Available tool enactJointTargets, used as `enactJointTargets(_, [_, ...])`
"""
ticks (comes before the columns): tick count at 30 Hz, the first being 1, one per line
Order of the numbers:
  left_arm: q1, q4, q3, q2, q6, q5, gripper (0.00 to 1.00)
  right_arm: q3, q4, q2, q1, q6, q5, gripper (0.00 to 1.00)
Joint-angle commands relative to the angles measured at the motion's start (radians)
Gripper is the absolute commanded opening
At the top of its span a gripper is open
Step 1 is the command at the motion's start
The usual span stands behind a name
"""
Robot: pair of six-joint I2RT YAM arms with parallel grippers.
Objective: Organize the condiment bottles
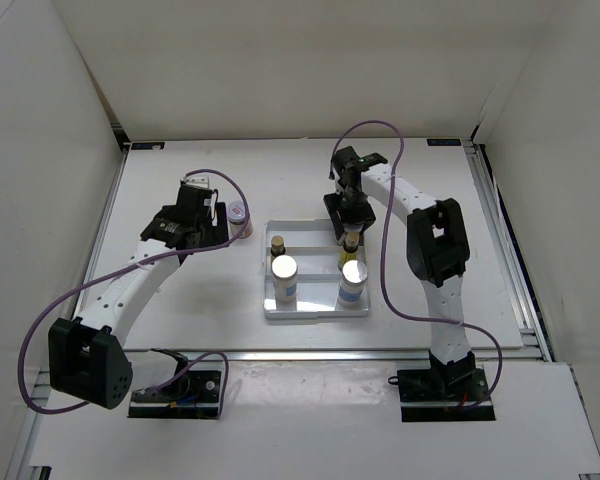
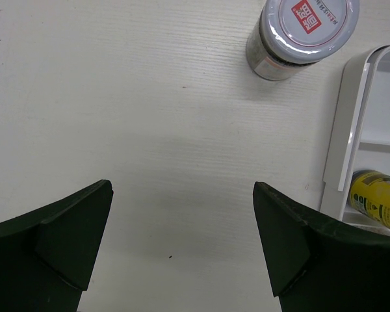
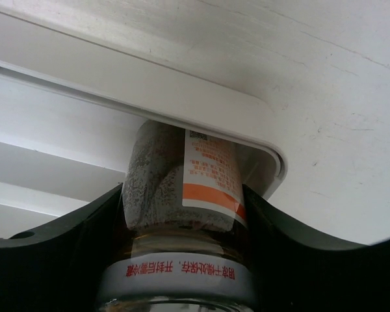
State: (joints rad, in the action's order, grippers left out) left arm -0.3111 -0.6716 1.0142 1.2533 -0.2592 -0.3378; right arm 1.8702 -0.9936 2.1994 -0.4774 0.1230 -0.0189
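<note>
From the overhead camera I saw the shallow white tray [image 1: 316,300] at mid-table with containers standing in it. Two white cylinders with silver caps stood in its near part, the left cylinder [image 1: 284,272] and the right cylinder [image 1: 353,278]. Just behind the left one stood a tiny dark bottle [image 1: 277,243], whose yellow label showed in my left wrist view. A second tiny bottle [image 1: 348,256] sat behind the right cylinder, in plain view in front of the right gripper.

The right gripper [image 3: 182,190] was clamped on a squat jar [image 3: 159,175] of grey ground spice. Its fingers pressed both sides, and the white lid band with red print lay nearest the camera. This jar was inside the tray's far right corner, close to the rounded rim. I could not tell whether its base touched the tray floor.

The left gripper [image 2: 182,187] hung over the bare table [image 2: 117,97], fingers spread wide with nothing between them. The other jar [image 2: 305,32], white-lidded with a red mark, stood upright on the table ahead, just outside the tray's left wall and apart from both fingers.
</note>
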Motion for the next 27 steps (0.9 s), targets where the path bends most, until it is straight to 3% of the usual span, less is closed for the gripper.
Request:
enactJointTargets(1, [0.004,0.015,0.011,-0.003,0.006,0.020,1.00,0.053,-0.007,-0.018,0.006,-0.014,0.014,0.43])
enactJointTargets(7, [0.004,0.015,0.011,-0.003,0.006,0.020,1.00,0.087,-0.026,-0.049,0.006,-0.005,-0.006,0.72])
enactJointTargets(19, [0.004,0.015,0.011,0.006,-0.005,0.010,1.00,0.195,-0.039,-0.205,-0.003,0.058,-0.134,0.93])
enactJointTargets(22, [0.004,0.015,0.011,0.006,-0.005,0.010,1.00,0.106,0.036,-0.309,-0.012,0.084,-0.222,0.99])
enactJointTargets(27, [0.014,0.015,0.055,0.006,-0.014,0.032,1.00,-0.020,0.110,-0.438,-0.023,0.119,-0.321,0.99])
